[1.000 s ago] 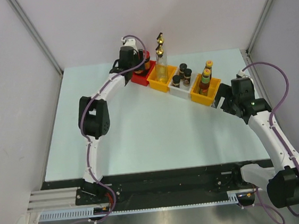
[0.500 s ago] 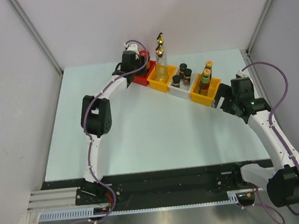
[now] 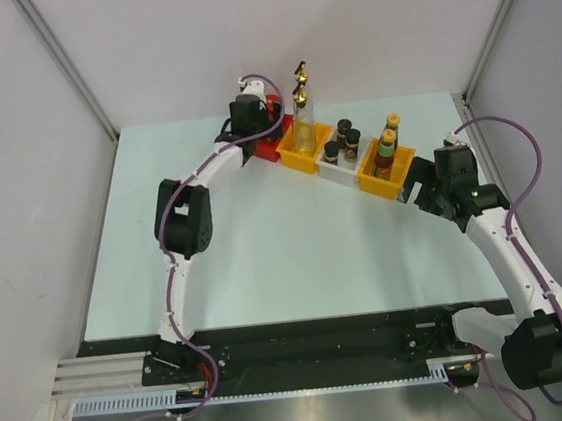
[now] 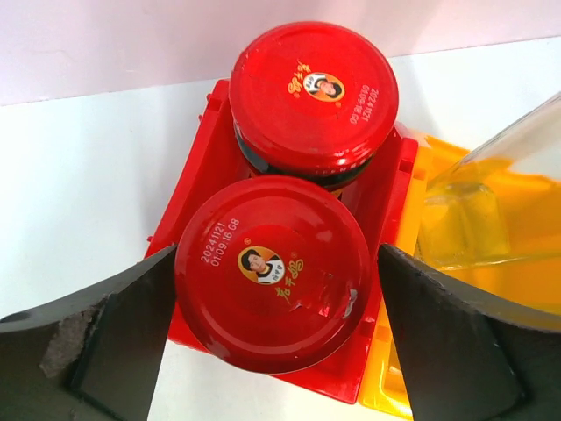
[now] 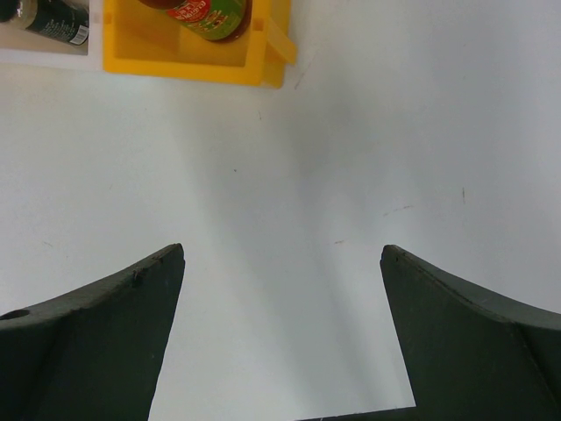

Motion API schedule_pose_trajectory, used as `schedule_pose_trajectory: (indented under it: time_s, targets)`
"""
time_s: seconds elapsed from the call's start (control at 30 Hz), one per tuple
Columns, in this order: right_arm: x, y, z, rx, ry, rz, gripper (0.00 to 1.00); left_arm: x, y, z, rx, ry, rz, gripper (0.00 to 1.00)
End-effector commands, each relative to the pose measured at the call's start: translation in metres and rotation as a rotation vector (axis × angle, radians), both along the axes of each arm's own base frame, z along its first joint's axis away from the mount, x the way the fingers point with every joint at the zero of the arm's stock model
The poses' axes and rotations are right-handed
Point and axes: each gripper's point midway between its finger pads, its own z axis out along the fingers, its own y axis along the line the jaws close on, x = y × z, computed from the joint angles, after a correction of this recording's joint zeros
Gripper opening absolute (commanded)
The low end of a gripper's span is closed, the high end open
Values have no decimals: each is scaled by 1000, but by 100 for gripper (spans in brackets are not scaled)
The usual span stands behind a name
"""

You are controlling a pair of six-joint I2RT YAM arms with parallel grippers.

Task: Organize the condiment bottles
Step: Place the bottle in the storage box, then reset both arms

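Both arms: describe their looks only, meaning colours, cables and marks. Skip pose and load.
The left arm and right arm have slim white links with bulky black joint housings, and a purple cable loops along each. A small green light glows near the right wrist. The left gripper and right gripper have broad, dark wedge fingers; one left finger shows a pale scuff.

The left arm (image 3: 206, 165) and right arm (image 3: 515, 258) are wearing white shells between bulky black joint housings. A purple cable (image 3: 535, 159) is looping along each. A green light (image 3: 476, 193) is glowing at the right wrist. The fingers (image 4: 114, 333) of the left tool (image 4: 276, 254) are showing matte black, one scuffed grey.
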Motion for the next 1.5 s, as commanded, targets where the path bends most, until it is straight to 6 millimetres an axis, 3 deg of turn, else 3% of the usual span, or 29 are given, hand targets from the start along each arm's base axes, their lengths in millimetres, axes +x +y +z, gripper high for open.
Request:
schedule_pose_trajectory:
  time_s: [0.0,0.17,0.23,0.3,0.37,0.4,0.47,0.5,0.53,0.57,0.6,0.63,0.77,0.8,0.83,0.87,0.9,0.97,1.0,1.07,1.1,1.27,1.47]
  targets:
    - [1,-2,11,0,-42,-6,100,2,-1,74,-38,-136,20,98]
    - [0,-1,15,6,-54,-4,100,-12,9,120,-47,-197,40,100]
    - [-1,-1,17,8,-64,-7,100,-19,14,125,-39,-191,49,100]
    - [-1,-1,19,12,-71,-6,99,-31,23,147,-38,-215,66,100]
    - [-2,1,21,17,-75,1,100,-42,30,144,-16,-178,79,100]
    - [-2,1,21,16,-78,3,100,-52,37,164,-28,-195,100,100]
    - [-3,4,23,24,-84,21,100,-70,49,160,-11,-137,126,100]
    - [-4,4,24,25,-84,24,100,-84,54,179,-37,-147,134,100]
    - [-4,4,26,26,-92,29,100,-99,59,165,-19,-91,133,100]
    - [-4,4,27,25,-96,30,100,-109,62,166,-27,-76,136,100]
    - [-5,4,28,24,-101,31,100,-126,63,186,-63,-94,111,100]
    - [-5,4,28,12,-104,42,100,-140,66,166,-44,-36,97,100]
    - [-4,-3,35,-35,-136,50,100,-195,81,160,-78,47,100,100]
    - [-4,-2,36,-37,-141,58,100,-210,85,138,-73,101,104,100]
    - [-4,-2,37,-37,-143,64,100,-228,90,149,-97,87,99,100]
    - [-4,-1,38,-41,-149,71,100,-239,92,145,-106,98,97,100]
    - [-4,-2,39,-43,-152,74,100,-253,97,123,-106,145,106,100]
    - [-4,-2,40,-45,-163,78,100,-278,99,130,-152,129,73,100]
    - [-5,0,45,-40,-190,85,100,-291,100,113,-148,161,57,100]
    - [-6,3,47,-36,-221,104,100,-313,103,116,-173,155,35,100]
    - [-8,6,53,-23,-246,118,100,-322,107,102,-163,181,38,100]
    - [-11,16,53,16,-298,161,100,-344,122,109,-183,106,57,100]
    - [-9,22,48,50,-334,176,100,-355,136,107,-175,61,92,100]
